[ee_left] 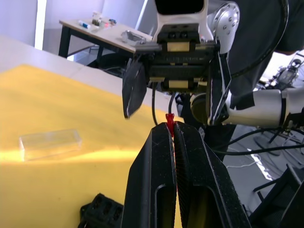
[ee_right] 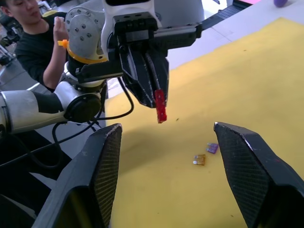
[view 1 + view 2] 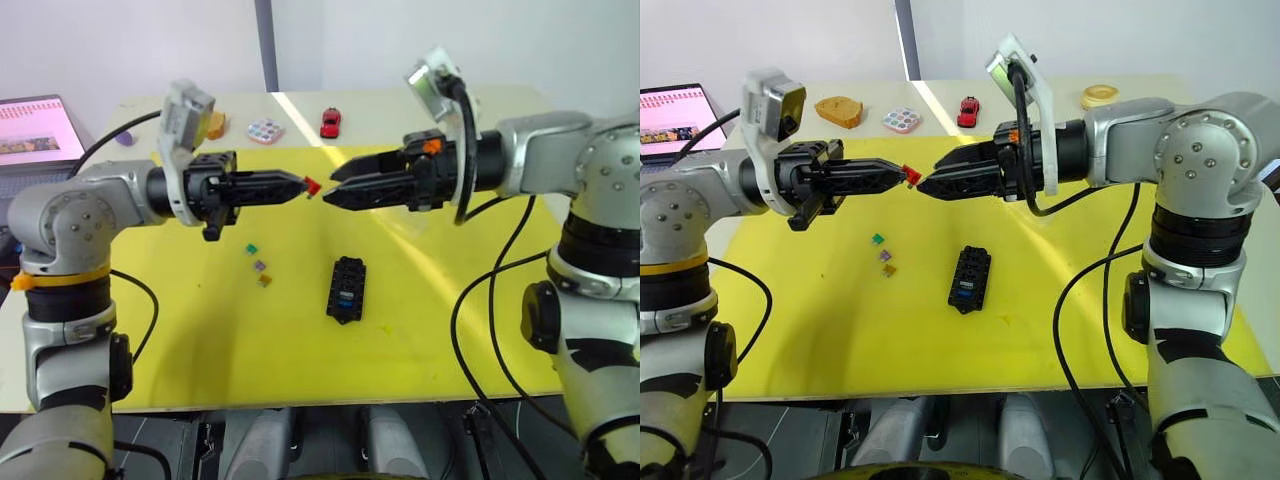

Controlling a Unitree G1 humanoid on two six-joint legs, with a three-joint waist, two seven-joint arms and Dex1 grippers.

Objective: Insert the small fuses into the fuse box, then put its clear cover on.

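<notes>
3 fuses point(image 3: 258, 265) on mat point(image 3: 200, 330) left of fuse box point(image 3: 346, 290), toy car point(image 3: 329, 122) behind, clear cover point(image 1: 49, 143) right

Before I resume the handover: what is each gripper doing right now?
Left gripper: shut on the red fuse.
Right gripper: open, fingers just short of the fuse, holding nothing.

left hand point(image 3: 300, 185) pinching red fuse point(image 3: 312, 186)
</notes>
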